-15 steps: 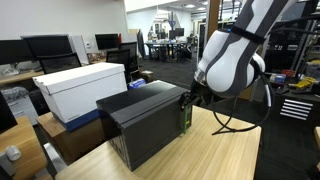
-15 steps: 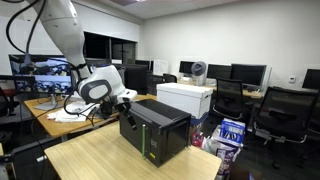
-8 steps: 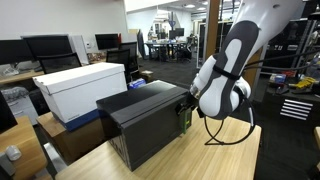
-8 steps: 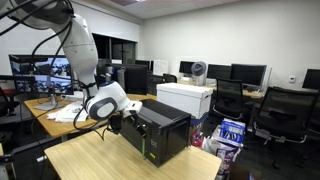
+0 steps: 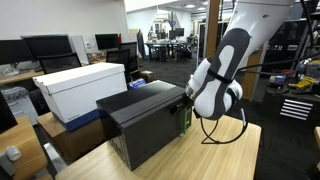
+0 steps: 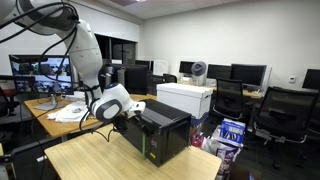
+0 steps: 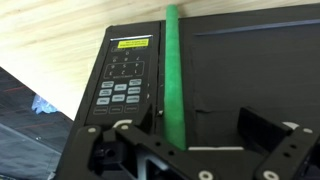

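A black microwave (image 5: 140,125) stands on the wooden table (image 5: 215,155), also seen in an exterior view (image 6: 160,132). Its door carries a vertical green handle (image 7: 173,70) beside the keypad (image 7: 120,88); the handle also shows in an exterior view (image 5: 186,118). My gripper (image 7: 200,125) is open at the microwave's front, close to the door. The green handle lies between the two fingers, nearer one finger (image 7: 143,120) than the other (image 7: 258,128). The fingers hold nothing. In both exterior views the gripper (image 5: 188,100) (image 6: 128,113) sits at the microwave's front upper edge.
A white box (image 5: 85,88) (image 6: 187,98) stands behind the microwave. Desks with monitors (image 6: 245,73) and office chairs (image 6: 275,110) surround the table. A blue packet (image 6: 230,132) lies low beside the table. Cables hang from the arm (image 5: 225,125).
The arm has dropped and swung in toward the microwave's front, bringing the gripper down to the door's handle side. The microwave has not moved.
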Robot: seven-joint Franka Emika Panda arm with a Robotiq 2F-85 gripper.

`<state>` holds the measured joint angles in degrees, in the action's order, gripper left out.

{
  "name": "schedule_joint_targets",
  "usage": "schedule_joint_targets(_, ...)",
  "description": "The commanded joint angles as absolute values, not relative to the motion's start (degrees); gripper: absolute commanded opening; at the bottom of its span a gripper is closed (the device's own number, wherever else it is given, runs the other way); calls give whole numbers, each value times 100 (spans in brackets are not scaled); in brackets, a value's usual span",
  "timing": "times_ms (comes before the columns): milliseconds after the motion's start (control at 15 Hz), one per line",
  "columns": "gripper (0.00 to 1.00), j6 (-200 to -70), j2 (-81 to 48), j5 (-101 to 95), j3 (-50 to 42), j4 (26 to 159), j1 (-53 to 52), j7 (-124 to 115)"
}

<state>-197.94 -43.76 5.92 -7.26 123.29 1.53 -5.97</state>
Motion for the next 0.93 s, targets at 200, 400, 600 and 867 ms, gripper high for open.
schedule_joint_targets(200, 39, -19780, -4470, 202, -531, 12239, 470, -251)
schedule_joint_targets(400, 19, -19713, -4407, -54, -446, 12505, 628, -83)
schedule_joint_targets(600, 10, -19775, -4360, -129, -451, 12783, 592, 50)
schedule_joint_targets(867, 7, -19814, -4231, -34, -405, 13192, 491, 28)
